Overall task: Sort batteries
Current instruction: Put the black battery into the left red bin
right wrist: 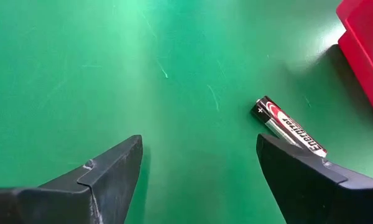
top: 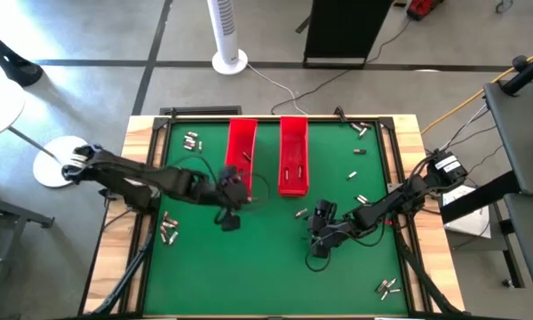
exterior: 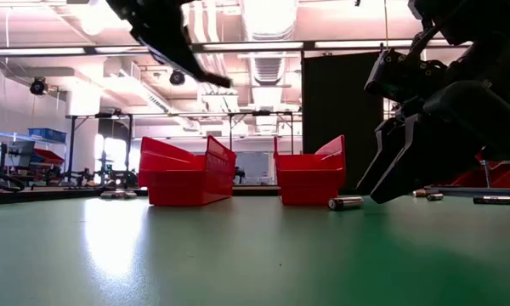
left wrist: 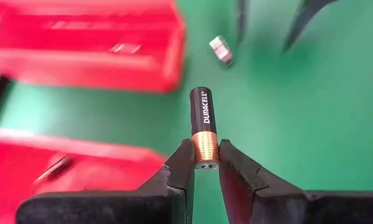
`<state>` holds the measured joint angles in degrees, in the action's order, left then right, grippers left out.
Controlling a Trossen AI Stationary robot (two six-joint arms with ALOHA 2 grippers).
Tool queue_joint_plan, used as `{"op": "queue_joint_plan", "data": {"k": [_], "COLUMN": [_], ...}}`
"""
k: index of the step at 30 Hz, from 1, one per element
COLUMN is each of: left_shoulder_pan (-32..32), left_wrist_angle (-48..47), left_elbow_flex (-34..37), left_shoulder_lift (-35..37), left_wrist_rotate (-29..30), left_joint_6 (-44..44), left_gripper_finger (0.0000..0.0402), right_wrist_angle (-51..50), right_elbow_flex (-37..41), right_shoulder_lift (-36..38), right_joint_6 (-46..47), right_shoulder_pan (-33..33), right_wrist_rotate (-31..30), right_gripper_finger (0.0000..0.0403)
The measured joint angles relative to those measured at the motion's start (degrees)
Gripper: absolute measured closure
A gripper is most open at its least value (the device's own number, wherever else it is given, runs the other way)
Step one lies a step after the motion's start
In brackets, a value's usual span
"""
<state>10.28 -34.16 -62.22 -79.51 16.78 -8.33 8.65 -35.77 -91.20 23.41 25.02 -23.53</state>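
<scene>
My left gripper (left wrist: 205, 163) is raised above the green mat beside the near end of the left red tray (top: 240, 151). It is shut on a black-and-copper battery (left wrist: 202, 115). In the low view it hangs high up (exterior: 183, 47). My right gripper (right wrist: 199, 162) stands open low over the mat, near the right red tray (top: 293, 156). A black-and-silver battery (right wrist: 289, 127) lies on its side on the mat beside one of its fingers. Nothing is between those fingers. My left gripper pinches the battery's copper end (left wrist: 205, 149) between its two fingertips (left wrist: 183, 165). The fingers slant down from the table's left. The battery sticks out ahead of them, in line with them, its black end forward, and is lifted clear of the mat.
Loose batteries lie in small groups at the far left (top: 191, 140), near left (top: 167, 229), far right (top: 360, 129) and near right (top: 388, 286). Both trays hold a few batteries (top: 289, 173). A black frame (top: 142, 133) borders the mat.
</scene>
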Motion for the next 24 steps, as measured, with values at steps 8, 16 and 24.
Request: {"op": "queue_joint_plan", "data": {"k": [8,16,24], "left_shoulder_pan": [-14.2,-28.3,-31.3], "left_wrist_angle": [-7.9,-8.8,-14.4], "left_elbow_flex": [0.0,0.0,-7.5], "left_shoulder_lift": [3.8,-0.1,-7.5], "left_wrist_rotate": [-3.4,-8.8,-10.0], "left_joint_6": [7.7,15.4,20.4], "left_gripper_finger": [0.0363,0.0363,0.0363], "right_wrist_angle": [0.5,0.6,0.7], "right_elbow_flex": [0.0,0.0,-0.3], "right_shoulder_lift": [0.0,0.0,0.0], "right_joint_6": [0.8,3.8,4.1], "right_shoulder_pan": [0.0,0.0,0.0], "right_wrist_rotate": [0.0,0.1,0.2], "right_gripper_finger": [0.0094,0.0081,0.0088]}}
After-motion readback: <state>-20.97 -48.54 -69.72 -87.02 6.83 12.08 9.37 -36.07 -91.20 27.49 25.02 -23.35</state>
